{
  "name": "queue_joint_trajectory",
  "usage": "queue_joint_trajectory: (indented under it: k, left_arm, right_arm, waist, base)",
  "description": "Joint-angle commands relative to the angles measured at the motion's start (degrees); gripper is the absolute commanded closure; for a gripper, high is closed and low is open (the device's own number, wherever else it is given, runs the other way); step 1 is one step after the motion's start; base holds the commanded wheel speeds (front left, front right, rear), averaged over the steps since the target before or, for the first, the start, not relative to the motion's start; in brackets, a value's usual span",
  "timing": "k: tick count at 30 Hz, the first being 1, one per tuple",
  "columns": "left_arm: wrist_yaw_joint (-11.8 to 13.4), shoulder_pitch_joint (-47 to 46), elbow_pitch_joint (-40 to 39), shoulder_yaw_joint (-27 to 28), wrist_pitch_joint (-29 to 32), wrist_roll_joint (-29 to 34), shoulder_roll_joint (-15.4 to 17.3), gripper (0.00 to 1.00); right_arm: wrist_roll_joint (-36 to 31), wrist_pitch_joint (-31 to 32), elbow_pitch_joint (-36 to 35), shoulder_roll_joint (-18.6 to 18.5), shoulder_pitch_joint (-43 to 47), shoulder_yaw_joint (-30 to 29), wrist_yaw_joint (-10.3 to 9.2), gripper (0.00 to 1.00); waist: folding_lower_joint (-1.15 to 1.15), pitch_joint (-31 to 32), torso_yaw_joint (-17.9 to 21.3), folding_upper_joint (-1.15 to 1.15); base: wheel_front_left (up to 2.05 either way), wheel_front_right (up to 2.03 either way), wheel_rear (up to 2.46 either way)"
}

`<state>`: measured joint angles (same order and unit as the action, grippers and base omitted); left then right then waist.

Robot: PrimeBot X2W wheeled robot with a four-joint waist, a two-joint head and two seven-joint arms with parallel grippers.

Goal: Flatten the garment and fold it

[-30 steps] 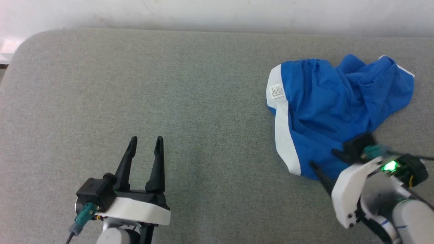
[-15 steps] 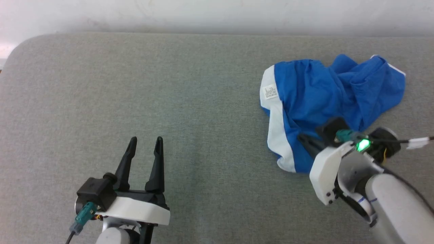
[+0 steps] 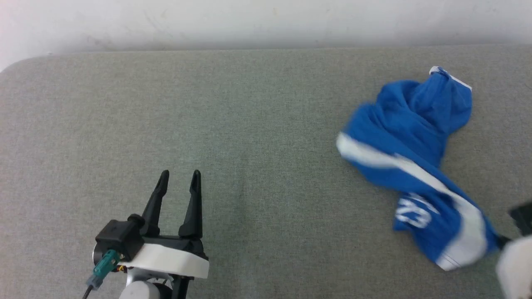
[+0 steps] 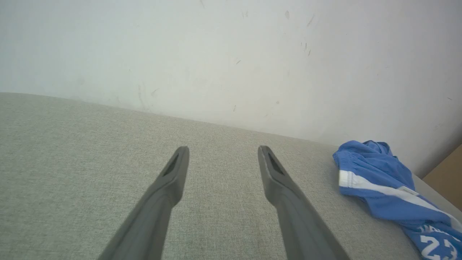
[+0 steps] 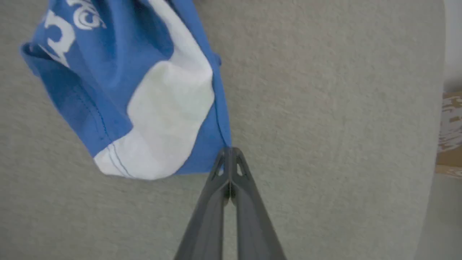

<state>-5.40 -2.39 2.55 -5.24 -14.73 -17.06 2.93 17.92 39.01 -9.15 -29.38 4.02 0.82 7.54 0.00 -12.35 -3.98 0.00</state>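
Right gripper (image 5: 230,153), at the near right of the grey surface (image 3: 249,124), pinches shut on the hem of the garment (image 3: 415,166), which lies bunched toward the wall; left gripper (image 3: 179,174) sits well apart, jaws wide.

The only mark that can be read is a white number "23" (image 3: 413,212), printed on the blue garment (image 3: 409,124) close to its white-trimmed hem, at the near right. The left wrist view shows the same "23" at its lower right. Pale print on the cardboard (image 5: 449,133) further right is too blurred to read.
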Motion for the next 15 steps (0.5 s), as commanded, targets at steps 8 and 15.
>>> queue_joint_trajectory:
  k: [8, 15]
  left_arm:
    - [-0.48, 1.85, 0.83, 0.69, -0.27, 1.87, -0.05, 0.0]
    - [-0.92, 3.37, -0.2, 1.7, -0.27, 3.29, -0.05, 0.0]
  right_arm:
    - [-6.91, -9.96, -5.43, 8.21, 4.95, -5.85, -0.05, 0.0]
    - [-10.57, -30.39, -8.33, 20.95, 0.89, -7.48, -0.05, 0.0]
  waist:
    - [0.0, 1.77, 0.83, 0.0]
    - [0.0, 2.78, 2.11, 0.0]
  base:
    - [0.0, 0.0, 0.0]
    - [0.0, 0.0, 0.0]
